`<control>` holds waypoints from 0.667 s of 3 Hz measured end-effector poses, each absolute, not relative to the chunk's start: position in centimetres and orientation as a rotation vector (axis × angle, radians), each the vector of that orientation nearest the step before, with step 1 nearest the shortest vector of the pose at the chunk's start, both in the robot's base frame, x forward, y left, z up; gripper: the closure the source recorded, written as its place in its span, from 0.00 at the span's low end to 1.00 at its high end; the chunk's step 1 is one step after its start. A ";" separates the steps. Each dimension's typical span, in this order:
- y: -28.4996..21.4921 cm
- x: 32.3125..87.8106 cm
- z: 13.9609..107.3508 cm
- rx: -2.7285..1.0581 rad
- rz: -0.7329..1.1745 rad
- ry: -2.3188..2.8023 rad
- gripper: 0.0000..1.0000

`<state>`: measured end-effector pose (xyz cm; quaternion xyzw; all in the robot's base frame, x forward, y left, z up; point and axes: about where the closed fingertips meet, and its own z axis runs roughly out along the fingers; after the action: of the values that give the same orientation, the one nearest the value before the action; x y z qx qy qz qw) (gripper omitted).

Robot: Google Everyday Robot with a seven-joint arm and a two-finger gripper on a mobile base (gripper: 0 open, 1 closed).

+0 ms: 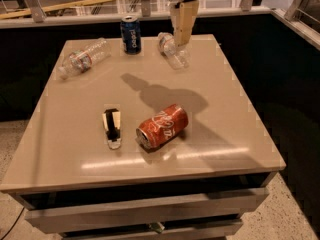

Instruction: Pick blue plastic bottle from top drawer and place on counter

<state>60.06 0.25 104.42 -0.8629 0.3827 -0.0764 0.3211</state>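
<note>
Cropped by the top edge above the gripper (181, 38), high over the far side of the counter (225, 109). Hides part of a plastic bottle (178, 59) lying there. Under the top drawer (135, 211), latched drawer front (156, 228) cropped by the bottom edge

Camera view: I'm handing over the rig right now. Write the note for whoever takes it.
Gripper: at the far edge of the counter, high over the blue plastic bottle. They are not touching.
Things: that bottle lies on its side on the counter. A second clear bottle lies at the far left, and I cannot be sure which of the two is the job's. The top drawer shows its front only, not its inside.
Done: not the placing yet, even if the bottle under the gripper is the job's.
Left: pick the job's bottle and place it on the counter.
</note>
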 end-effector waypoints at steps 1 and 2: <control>2.4 62.6 103.8 -2.269 -0.207 0.920 0.00; 5.6 65.7 102.4 -2.282 -0.213 0.816 0.00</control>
<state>65.73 5.63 102.38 -0.8798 0.3144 -0.0820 0.3470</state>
